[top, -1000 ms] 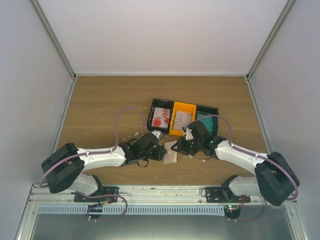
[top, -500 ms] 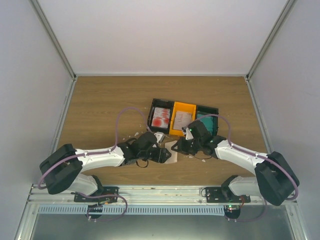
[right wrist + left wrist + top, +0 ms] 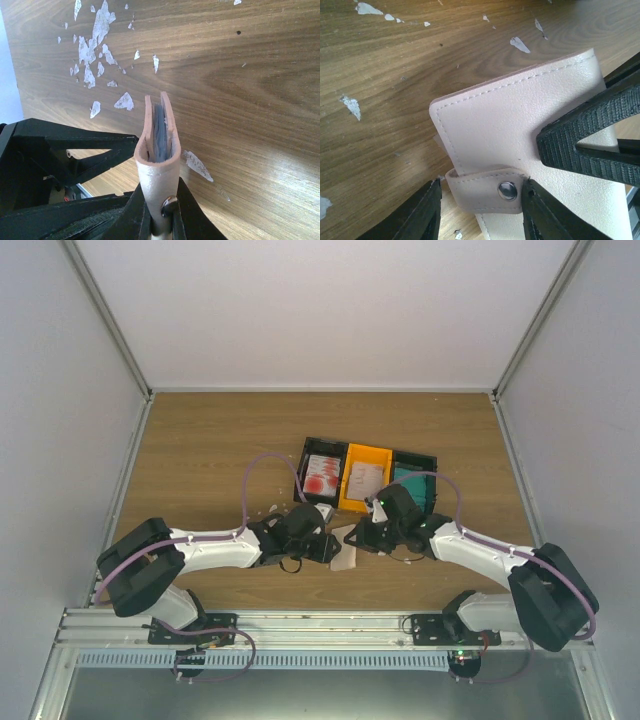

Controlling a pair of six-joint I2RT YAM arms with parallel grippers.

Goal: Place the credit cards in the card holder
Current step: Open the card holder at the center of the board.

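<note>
Clamping card holder (image 3: 157,165) upright: right claw (image 3: 159,220) | left claw (image 3: 480,215) half-wide astride snap tab (image 3: 485,190) | leaf edges parted above table (image 3: 250,75)

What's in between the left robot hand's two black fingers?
The card holder's snap tab, with its shiny metal button, lies between the left gripper's fingers. The left wrist view shows it.
</note>
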